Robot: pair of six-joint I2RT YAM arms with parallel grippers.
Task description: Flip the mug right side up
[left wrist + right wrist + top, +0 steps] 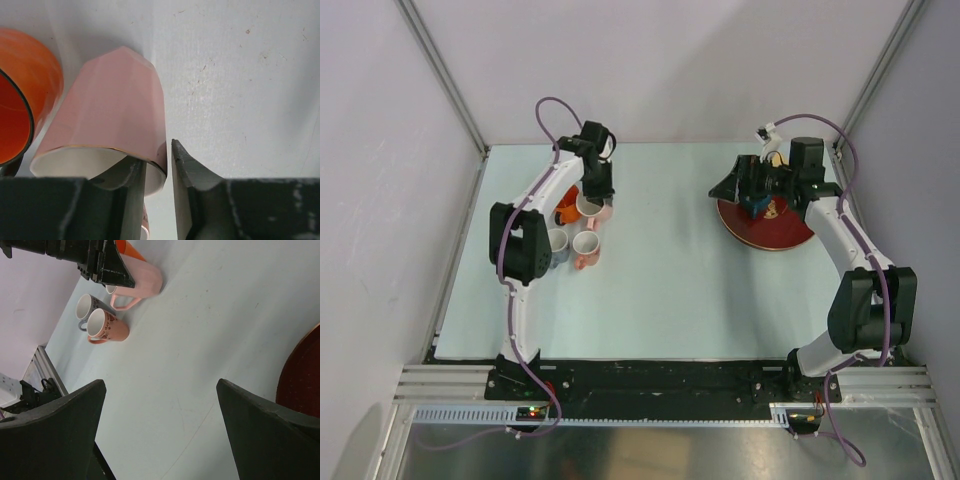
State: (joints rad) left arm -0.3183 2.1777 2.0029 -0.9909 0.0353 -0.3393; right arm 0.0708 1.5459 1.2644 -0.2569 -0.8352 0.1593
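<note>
So the left gripper [156, 165] has one finger inside the pink mug [110, 110] and the other outside, straddling the wall right at the rim. There's a thin sliver of light on the outer side, so I honestly can't tell if it's clamped or just sitting around the wall. The mug is at the far left of the bench [240, 90], mouth up toward the wrist and base down by the surface, so I'd say the flip is basically done and what's left is a clean set-down.

To do that well, I'd get the base flat before letting go, open only a little, then lift straight up along the wall so the inner finger doesn't hook the rim and tip it back over.

The tight spot is the orange mug [30, 75] just beside it on the left, so no sideways drift that way. A bit nearer the arm bases, a grey mug [557, 245] and a printed mug [586, 248] stand mouths-up, close enough to matter when backing out. The right gripper [161, 385] hangs wide open over the red plate [790, 235], well apart and out of the way
</note>
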